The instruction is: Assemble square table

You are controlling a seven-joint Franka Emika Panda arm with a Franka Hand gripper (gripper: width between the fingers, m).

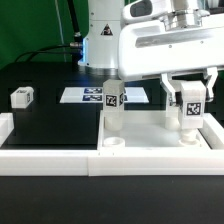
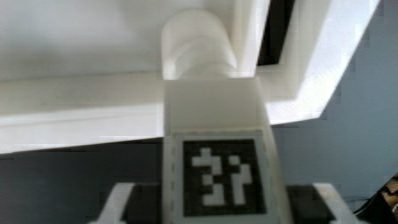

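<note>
Hand (image 1: 189,92) grips an upright leg (image 1: 190,120) — seemingly touching the tabletop (image 1: 150,132).

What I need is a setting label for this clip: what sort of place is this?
Most likely a robotics lab bench: a robot arm stands at a black table, a marker board lies on it, and the white legs carry printed tags.

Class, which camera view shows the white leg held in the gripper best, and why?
The wrist view: the leg fills the frame in the gripper, its black-and-white tag large and clear. The exterior view shows the leg small, upright at the table top toward the exterior view's right, tag facing the camera.
</note>
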